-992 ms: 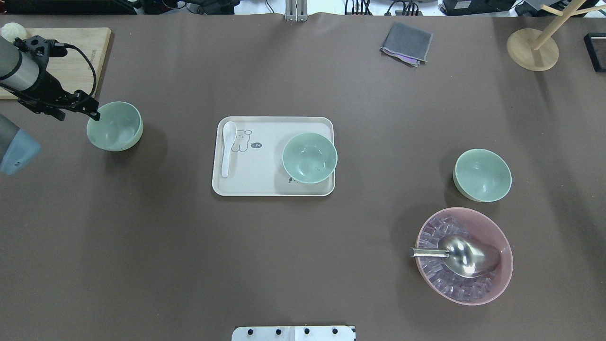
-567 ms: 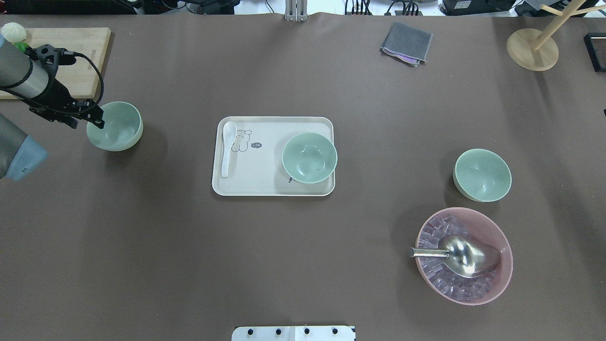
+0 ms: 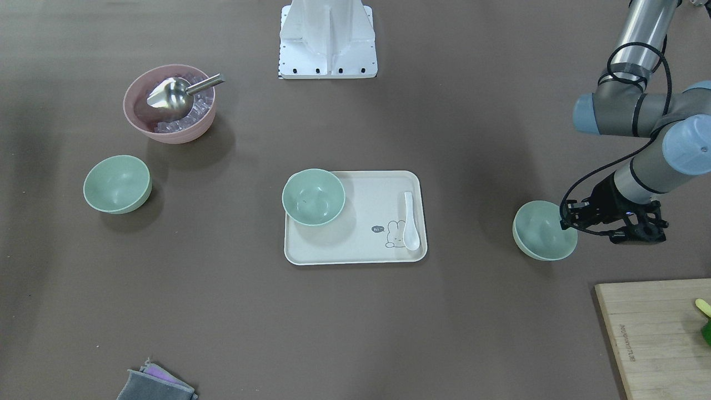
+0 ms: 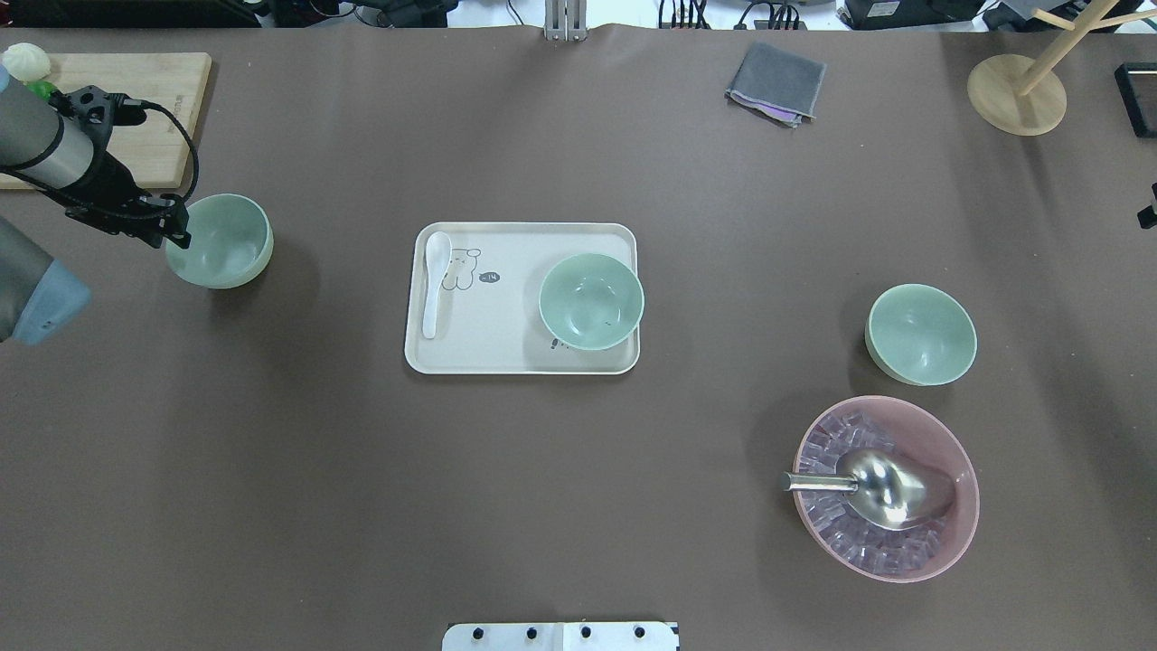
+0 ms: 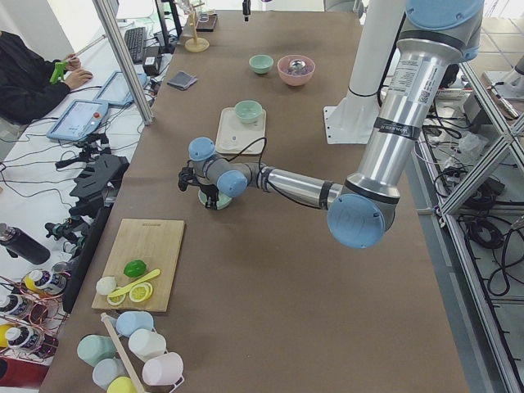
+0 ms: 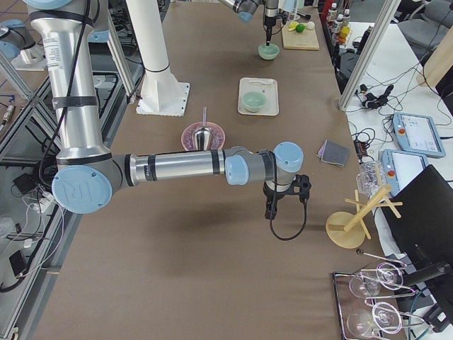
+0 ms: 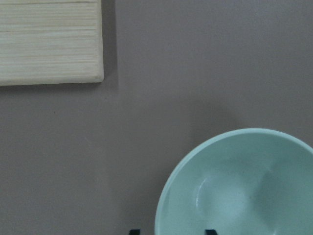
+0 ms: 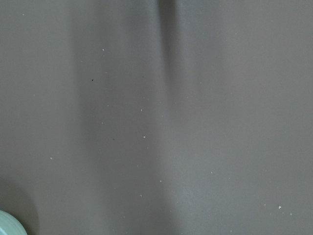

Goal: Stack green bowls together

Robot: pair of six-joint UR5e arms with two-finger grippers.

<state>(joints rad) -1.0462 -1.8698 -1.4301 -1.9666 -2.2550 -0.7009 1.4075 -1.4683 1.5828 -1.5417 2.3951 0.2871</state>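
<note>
Three pale green bowls stand apart. The left bowl sits on the bare table, another on the cream tray, and the last at the right. My left gripper is partly open over the left bowl's outer rim. In the left wrist view that bowl fills the lower right, with one fingertip outside the rim and the other inside. Only a sliver of my right gripper shows at the table's right edge, and I cannot tell its state.
A pink bowl of ice cubes with a metal scoop stands near the right green bowl. A white spoon lies on the tray. At the far side are a wooden board, a grey cloth and a wooden stand.
My left gripper has partly closed at the left bowl's rim. A tip of the right gripper has come in at the right edge. The bowls have not moved.
</note>
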